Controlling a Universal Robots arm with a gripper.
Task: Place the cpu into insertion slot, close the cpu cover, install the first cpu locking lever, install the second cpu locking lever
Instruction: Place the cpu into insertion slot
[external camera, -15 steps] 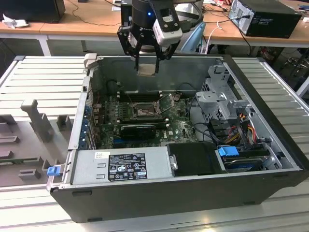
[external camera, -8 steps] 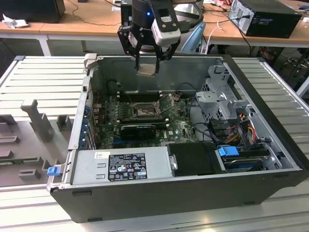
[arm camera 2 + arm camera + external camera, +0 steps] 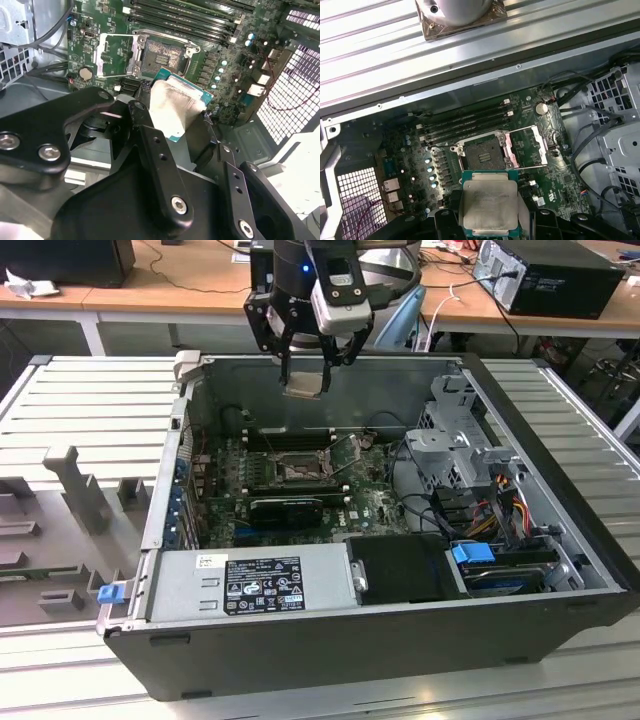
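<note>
the open computer case (image 3: 400, 640) lies with its green board (image 3: 370, 505) facing up, and the gripper (image 3: 305, 375) hangs over it, jaws clamped on two opposite edges of the cpu (image 3: 489, 206), held flat. the insertion slot (image 3: 482, 155) sits well below the chip, bare, roughly under it in the exterior view, with the cpu cover (image 3: 530, 145) swung open beside it.
</note>
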